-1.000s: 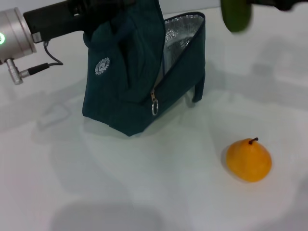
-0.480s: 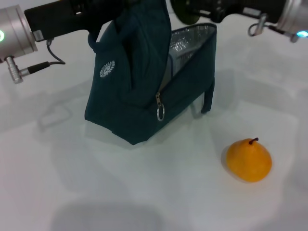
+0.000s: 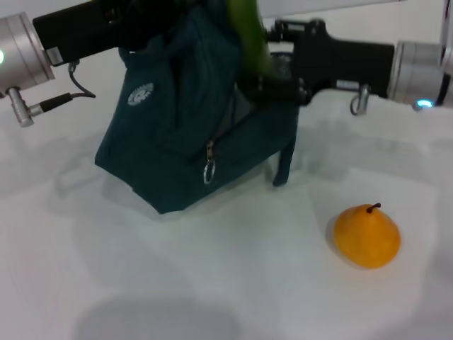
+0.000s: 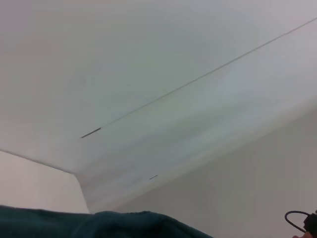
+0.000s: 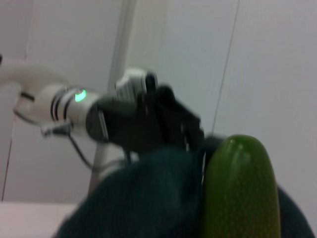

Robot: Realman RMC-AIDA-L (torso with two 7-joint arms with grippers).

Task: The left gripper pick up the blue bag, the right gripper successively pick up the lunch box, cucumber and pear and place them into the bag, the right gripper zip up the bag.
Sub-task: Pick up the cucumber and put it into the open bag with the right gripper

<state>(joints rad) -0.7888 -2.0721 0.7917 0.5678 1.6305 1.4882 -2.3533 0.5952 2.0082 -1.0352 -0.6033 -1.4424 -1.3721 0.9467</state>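
The blue bag (image 3: 170,134) hangs tilted from my left gripper (image 3: 152,10), which is shut on its top at the upper left; its base touches the table. A metal zipper pull (image 3: 209,172) dangles on its front. My right gripper (image 3: 265,71) reaches in from the right, shut on the cucumber (image 3: 248,35), which stands nearly upright at the bag's open mouth. The right wrist view shows the cucumber (image 5: 240,191) close up against the bag fabric (image 5: 148,198). The pear (image 3: 367,235) lies on the table at the lower right. The lunch box is hidden.
The white table (image 3: 212,283) stretches in front of the bag and the pear. The left arm's silver wrist and cable (image 3: 28,71) hang at the far left. In the left wrist view only a strip of bag fabric (image 4: 99,223) shows.
My right arm has swung left, carrying the cucumber from the upper right to the bag's mouth. The bag has shifted left and tilted more. The pear has not moved.
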